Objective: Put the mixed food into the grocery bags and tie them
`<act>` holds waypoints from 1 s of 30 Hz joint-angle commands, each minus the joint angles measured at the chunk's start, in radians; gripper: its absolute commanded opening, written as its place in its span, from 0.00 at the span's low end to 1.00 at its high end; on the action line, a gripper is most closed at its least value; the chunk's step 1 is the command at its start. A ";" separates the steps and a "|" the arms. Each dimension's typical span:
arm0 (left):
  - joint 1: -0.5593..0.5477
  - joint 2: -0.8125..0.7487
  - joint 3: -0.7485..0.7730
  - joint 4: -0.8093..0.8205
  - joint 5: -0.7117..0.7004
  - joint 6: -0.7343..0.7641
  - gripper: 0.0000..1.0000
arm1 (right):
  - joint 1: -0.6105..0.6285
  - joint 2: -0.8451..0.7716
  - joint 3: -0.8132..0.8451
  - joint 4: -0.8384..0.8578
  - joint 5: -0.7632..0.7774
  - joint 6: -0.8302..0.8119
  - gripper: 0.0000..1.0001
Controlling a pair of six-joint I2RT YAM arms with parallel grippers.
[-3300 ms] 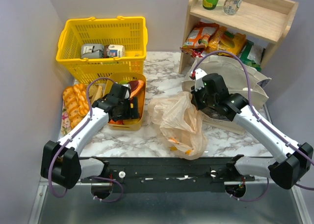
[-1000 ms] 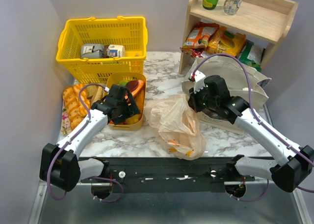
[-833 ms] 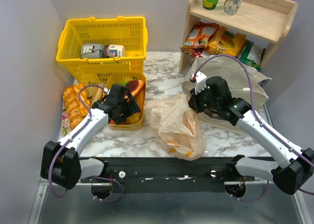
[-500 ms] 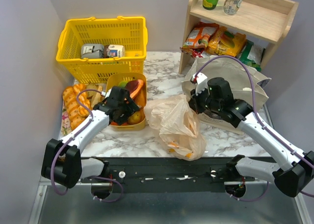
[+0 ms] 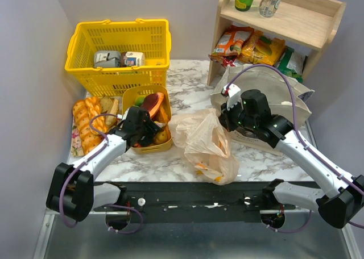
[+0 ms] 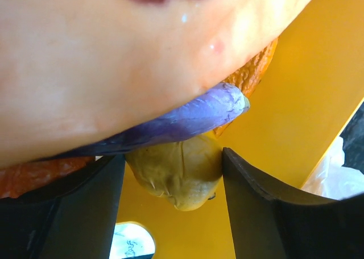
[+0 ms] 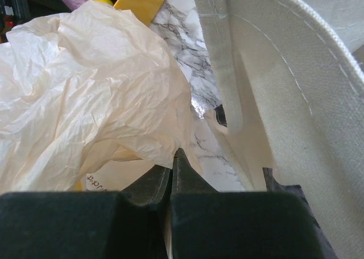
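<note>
The coming move turns on one relation. The dull yellow rounded fruit (image 6: 175,176) lies straight ahead of our left gripper (image 6: 173,213), between its two dark fingers. These stand spread, one at each flank of the fruit, and we cannot tell whether they press its skin.

The fruit sits low at the near end of the oblong yellow plastic tray (image 5: 149,149). It is tucked under the tip of the glossy purple eggplant (image 6: 187,114) and a broad, smooth pale-orange piece (image 6: 114,60). It is nearly round, so we see little long axis to align with. Its skin looks matt and faintly creased.

The thin, crinkled, translucent peach plastic bag (image 5: 205,140) lies just right of the tray on the white marble table (image 5: 187,77). Our left arm is the nearer one to the tray.

Our right gripper (image 7: 172,174) has its fingers pressed together, pinching the film at the bag's far right rim. We judge it is holding the mouth up. The beige canvas tote (image 7: 273,71), thick-woven with a stitched hem, stands just right of that gripper.

We judge the lift must go up over the tray's right wall, and the overhanging eggplant could be dragged along.
</note>
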 commanded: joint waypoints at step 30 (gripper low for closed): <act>-0.023 -0.255 0.218 -0.115 0.052 0.566 0.05 | -0.006 0.058 0.106 0.014 0.089 0.078 0.08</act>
